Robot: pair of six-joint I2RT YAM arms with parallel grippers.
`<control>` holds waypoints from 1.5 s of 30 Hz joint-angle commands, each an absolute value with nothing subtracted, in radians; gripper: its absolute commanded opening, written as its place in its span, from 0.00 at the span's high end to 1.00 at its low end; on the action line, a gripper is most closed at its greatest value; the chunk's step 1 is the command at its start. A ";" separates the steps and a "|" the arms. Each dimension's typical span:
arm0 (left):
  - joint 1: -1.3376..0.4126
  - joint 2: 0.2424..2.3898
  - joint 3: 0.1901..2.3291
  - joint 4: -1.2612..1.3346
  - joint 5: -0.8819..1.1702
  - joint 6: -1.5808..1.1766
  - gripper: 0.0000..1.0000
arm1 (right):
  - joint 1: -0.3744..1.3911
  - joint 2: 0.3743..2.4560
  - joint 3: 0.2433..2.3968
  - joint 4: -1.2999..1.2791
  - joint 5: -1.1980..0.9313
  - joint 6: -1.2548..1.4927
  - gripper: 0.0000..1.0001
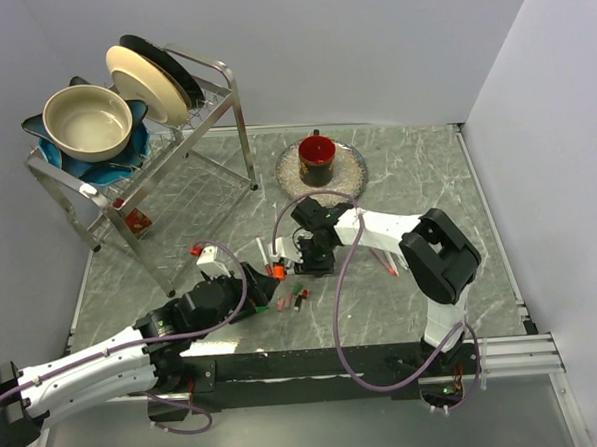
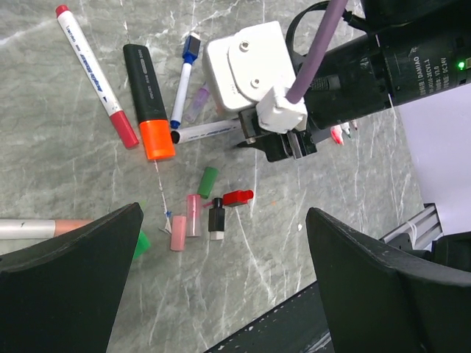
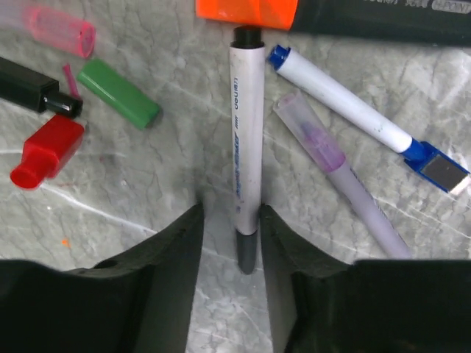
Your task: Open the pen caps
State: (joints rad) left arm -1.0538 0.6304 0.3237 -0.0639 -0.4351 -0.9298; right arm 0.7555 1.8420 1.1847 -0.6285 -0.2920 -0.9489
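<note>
My right pincer (image 3: 232, 215) sits low, its fingers narrowly parted on either side of a white pen (image 3: 246, 132) whose short black end plug is at the far end. My left pincer (image 2: 224, 220) gapes wide above loose caps lying on the table (image 2: 73, 184): a green cap (image 2: 208, 182), a red cap (image 2: 237, 197) and a pink cap (image 2: 193, 215).

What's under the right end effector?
A slim white plastic pen with a grey end lies on the marble between the right end effector's open fingers. Anything beneath the black fingers themselves is covered.
</note>
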 commanded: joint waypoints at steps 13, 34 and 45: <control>-1.049 0.586 0.268 0.064 -0.370 -0.974 0.01 | 0.776 1.833 1.144 -0.549 -0.216 -0.873 0.99; -0.954 0.823 0.313 0.564 -0.180 -1.095 0.01 | 0.433 1.358 0.953 -0.439 -0.837 -0.386 1.00; -0.931 1.263 0.567 0.739 0.034 -1.066 0.03 | 0.201 1.161 0.686 0.191 -0.968 0.504 1.00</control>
